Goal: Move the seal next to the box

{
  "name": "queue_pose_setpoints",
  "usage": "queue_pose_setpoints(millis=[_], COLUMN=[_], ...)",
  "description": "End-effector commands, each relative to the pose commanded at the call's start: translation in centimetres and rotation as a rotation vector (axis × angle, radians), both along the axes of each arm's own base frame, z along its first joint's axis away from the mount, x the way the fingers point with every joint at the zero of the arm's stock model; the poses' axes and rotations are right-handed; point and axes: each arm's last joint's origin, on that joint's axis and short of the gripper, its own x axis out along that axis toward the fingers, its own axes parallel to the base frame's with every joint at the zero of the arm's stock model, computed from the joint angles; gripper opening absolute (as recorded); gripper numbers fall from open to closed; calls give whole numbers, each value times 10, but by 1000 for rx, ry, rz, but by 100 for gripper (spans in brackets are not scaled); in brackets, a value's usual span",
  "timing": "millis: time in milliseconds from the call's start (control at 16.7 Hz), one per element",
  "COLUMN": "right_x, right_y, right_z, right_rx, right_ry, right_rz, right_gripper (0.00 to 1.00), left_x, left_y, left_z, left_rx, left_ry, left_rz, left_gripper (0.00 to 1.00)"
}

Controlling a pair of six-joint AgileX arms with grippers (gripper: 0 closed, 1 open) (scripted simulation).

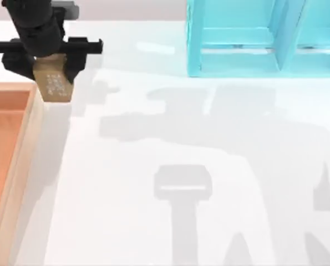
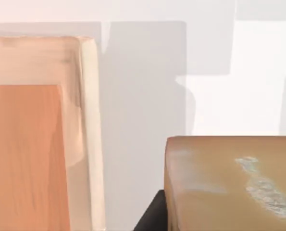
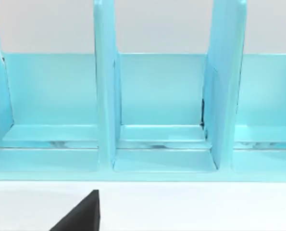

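Holding the seal point(image 1: 52, 84) clamped between its fingers, the left gripper point(image 1: 48, 62) hangs at the worktop's point(image 1: 153, 233) far left, the seal just beside the box's point(image 1: 20, 160) far right corner, while the right wrist view faces the turquoise shelf unit point(image 3: 147, 110)

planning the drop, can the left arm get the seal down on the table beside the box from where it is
Probably yes. The left pincer holds the seal just right of the box rim's far corner, and the white table beside that rim looks bare.
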Motion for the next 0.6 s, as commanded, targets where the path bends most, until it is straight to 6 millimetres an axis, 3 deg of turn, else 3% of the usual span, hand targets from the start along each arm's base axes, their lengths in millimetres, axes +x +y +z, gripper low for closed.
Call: queue_pose_setpoints(millis=[180, 480, 600], right_x=[0, 0, 0], right_y=[0, 0, 0], right_z=[0, 0, 0], right_rx=[0, 0, 0], right_ry=[0, 0, 0], right_rz=[0, 0, 0], right_gripper=[100, 100, 100], left_x=[0, 0, 0], left_y=[1, 1, 1], left_z=[-18, -20, -20], left_rx=[-1, -3, -3], left_ry=[0, -3, -3], left_rz=[2, 1, 1], left_gripper=[0, 0, 15])
